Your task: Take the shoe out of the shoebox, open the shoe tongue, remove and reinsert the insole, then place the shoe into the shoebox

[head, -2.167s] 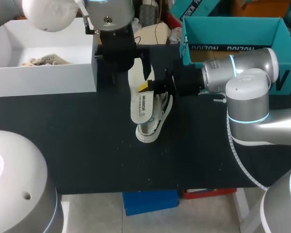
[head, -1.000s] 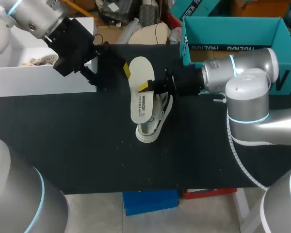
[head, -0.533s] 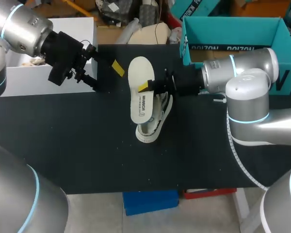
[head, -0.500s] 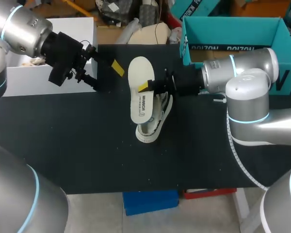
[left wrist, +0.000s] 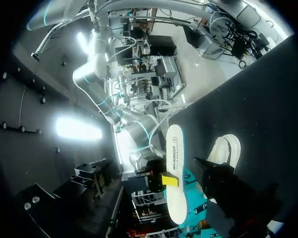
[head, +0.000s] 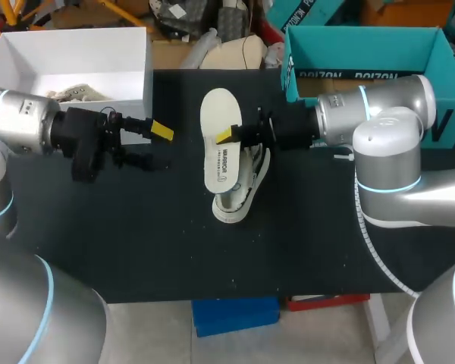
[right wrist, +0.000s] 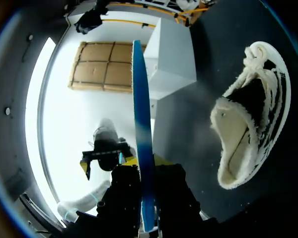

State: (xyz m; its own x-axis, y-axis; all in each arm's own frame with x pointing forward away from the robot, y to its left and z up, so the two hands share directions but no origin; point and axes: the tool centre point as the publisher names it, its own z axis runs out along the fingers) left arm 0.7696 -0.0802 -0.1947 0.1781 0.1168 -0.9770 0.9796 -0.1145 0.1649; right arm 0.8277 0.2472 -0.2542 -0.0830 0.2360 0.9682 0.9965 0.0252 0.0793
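In the head view the shoe (head: 241,193) is seen lying on the table, unheld. The insole (head: 218,163) is held over it, pinched at one edge by the right gripper (head: 226,137). The left gripper (head: 158,146) is found well to the left of the shoe, fingers spread, nothing between them

In the left wrist view the insole (left wrist: 174,188) is shown beside the shoe (left wrist: 226,151), a yellow tip of the right gripper (left wrist: 170,180) pressed to it

In the right wrist view the insole (right wrist: 141,124) is seen edge-on, clamped in the right gripper (right wrist: 148,184), with the shoe (right wrist: 248,114) beside it, opening exposed

Trouble is judged likeliest at reinsertion. With the shoe unsteadied, it could be pushed along or tipped by the insole. With so narrow a pinch, the insole could be twisted or slipped, or folded against the shoe's collar
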